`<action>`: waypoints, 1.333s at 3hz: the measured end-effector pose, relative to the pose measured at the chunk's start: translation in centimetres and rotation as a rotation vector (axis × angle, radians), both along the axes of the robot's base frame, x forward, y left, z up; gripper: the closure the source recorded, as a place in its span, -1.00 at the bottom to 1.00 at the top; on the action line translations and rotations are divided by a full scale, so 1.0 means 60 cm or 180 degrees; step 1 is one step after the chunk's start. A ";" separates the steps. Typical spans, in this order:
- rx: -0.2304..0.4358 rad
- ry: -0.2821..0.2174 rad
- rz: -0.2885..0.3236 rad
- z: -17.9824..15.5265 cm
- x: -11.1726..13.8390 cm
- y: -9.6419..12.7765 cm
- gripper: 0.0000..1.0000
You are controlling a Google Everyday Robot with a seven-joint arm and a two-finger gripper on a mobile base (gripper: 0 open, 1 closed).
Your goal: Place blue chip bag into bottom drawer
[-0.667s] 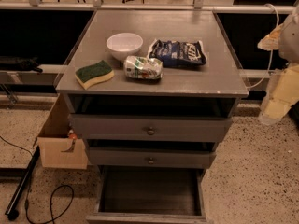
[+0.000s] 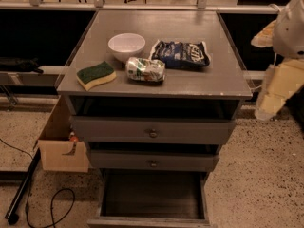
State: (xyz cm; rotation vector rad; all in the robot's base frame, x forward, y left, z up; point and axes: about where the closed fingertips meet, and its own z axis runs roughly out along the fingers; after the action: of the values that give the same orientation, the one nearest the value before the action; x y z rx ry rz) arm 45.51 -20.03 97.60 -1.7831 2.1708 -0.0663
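cardboard box: on the floor, down and left of the bowl, against the cabinet's side.
sponge: green over yellow, just left of the bowl and nearer me.
bowl: white, on the grey cabinet top.
packet: green and white, shiny, just in front of the bowl; print unreadable.
bottom drawer: well below the bowl, pulled open, dark inside.
blue chip bag: flat on the top, just right of the bowl; white lettering too blurred to read.
gripper: well right of the bowl, off the cabinet's edge, in the air; it is open and empty.
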 end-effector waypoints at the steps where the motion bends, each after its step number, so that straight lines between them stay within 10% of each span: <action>1: 0.0179 0.0006 0.0207 0.000 0.068 0.031 -1.00; 3: 0.1255 -0.0086 0.0543 -0.029 0.235 0.045 -1.00; 4: 0.2073 -0.0053 0.0380 -0.054 0.293 0.027 -1.00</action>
State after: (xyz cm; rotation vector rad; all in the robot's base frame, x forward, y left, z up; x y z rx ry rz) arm 63.09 -18.40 94.37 -1.5018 1.7752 0.5818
